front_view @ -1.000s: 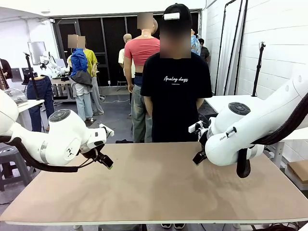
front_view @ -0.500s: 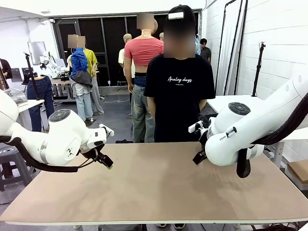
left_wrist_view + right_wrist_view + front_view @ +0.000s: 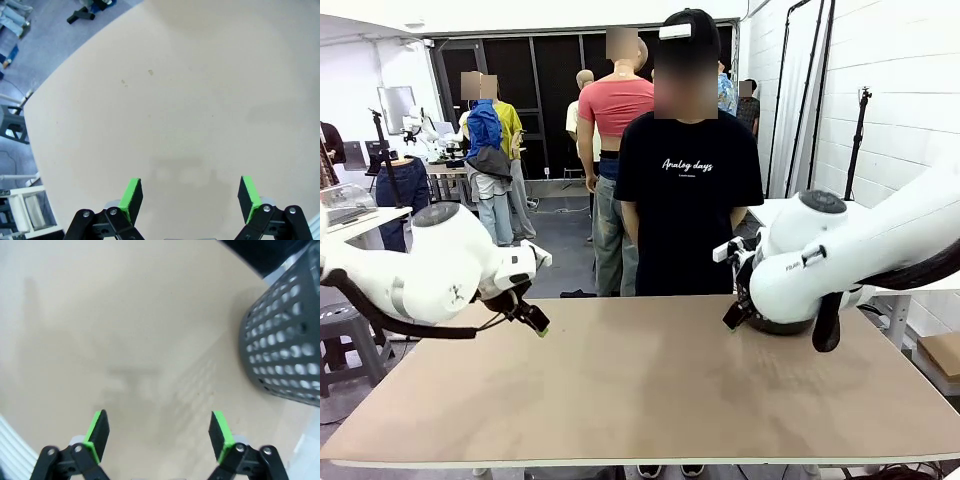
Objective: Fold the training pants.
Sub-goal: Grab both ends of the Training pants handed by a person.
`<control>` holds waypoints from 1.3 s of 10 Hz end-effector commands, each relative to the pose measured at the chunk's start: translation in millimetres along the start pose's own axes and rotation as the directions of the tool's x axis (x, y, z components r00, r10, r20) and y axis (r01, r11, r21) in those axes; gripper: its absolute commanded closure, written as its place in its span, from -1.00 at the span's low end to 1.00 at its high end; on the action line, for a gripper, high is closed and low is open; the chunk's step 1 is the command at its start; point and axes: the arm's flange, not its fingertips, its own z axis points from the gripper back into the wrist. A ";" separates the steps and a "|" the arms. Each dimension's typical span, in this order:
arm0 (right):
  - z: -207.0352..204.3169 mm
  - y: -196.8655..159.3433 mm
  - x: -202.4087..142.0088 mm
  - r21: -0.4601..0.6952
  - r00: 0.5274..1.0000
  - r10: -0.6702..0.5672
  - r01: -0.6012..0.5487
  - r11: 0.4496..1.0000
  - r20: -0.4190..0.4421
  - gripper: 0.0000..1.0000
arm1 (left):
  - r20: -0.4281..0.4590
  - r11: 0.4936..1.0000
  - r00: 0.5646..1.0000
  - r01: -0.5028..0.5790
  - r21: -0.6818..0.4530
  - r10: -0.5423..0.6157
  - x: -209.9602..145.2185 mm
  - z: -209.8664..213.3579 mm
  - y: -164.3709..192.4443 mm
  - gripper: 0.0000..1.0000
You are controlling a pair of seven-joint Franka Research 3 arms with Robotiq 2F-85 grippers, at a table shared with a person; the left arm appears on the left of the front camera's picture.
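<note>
Green pads [image 3: 131,200] of the left jaws stand wide apart, gripping nothing, above the bare tan counter [image 3: 190,100]. The right jaws are spread just as wide and grip nothing, near a grey mesh basket [image 3: 285,350]. Beyond the counter's far edge stands a person [image 3: 688,200] in a black shirt.
</note>
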 end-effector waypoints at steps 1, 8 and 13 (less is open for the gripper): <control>38.5 -5.6 7.3 0.057 0.999 0.039 -0.038 0.998 -0.017 -1.00 | -0.028 1.000 1.000 -0.013 0.009 0.014 14.5 44.5 -7.5 -1.00; 142.6 1.8 13.3 0.007 0.988 0.095 -0.096 0.995 0.120 -1.00 | 0.061 0.999 0.997 0.037 -0.011 -0.036 27.7 131.8 -35.7 -1.00; 151.8 1.9 20.8 -0.016 0.989 0.081 -0.079 0.997 0.128 -1.00 | 0.067 0.998 0.995 0.067 0.015 -0.068 31.5 140.1 -33.6 -1.00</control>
